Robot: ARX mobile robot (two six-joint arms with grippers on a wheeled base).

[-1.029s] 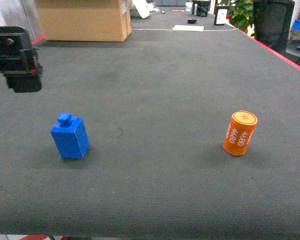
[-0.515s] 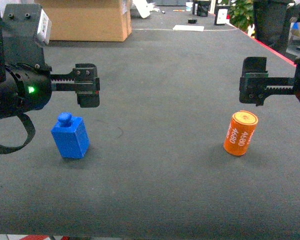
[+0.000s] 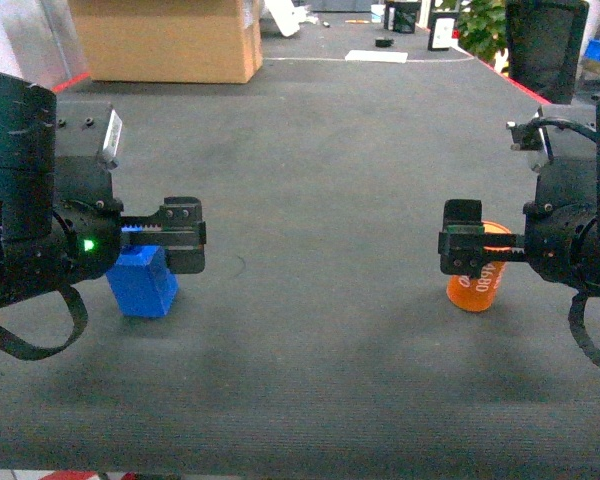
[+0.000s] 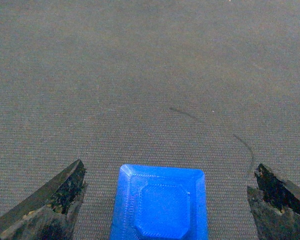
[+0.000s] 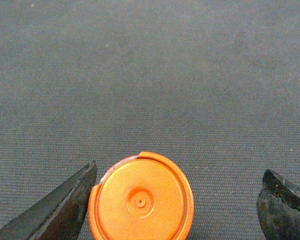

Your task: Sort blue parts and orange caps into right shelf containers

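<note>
Left gripper (image 3: 185, 235): spread wide and holding nothing; in its wrist view one dark fingertip (image 4: 57, 197) sits off each side of the part with bare mat showing between.
Blue part (image 4: 160, 202): a square-sided plastic block with a raised stud on top, standing upright on the desk directly under the left gripper and centred between its fingers, touching neither.
Blue part, handling: looks like rigid printed plastic, light and not fragile; the flat side walls should give the pads a steady bite, while the stud is too small to trust. I would close on the two opposite flat faces, low enough to clear the stud.
Right gripper (image 3: 465, 250): also open and empty, its fingertips well apart on either side of the cap.
Orange cap (image 5: 141, 197): a round lidded cylinder with white lettering on its side, standing slightly tilted on the desk below the right gripper, closer to the left fingertip (image 5: 65, 210) in the wrist view than to the right one.
Orange cap, handling: probably light, stiff and smooth; the curved wall could roll or slip, so squeeze across the full width at mid-height.
Desk (image 3: 330, 150): dark ribbed mat, likely grippy enough to stop sliding.
Shelf containers: not in view.
</note>
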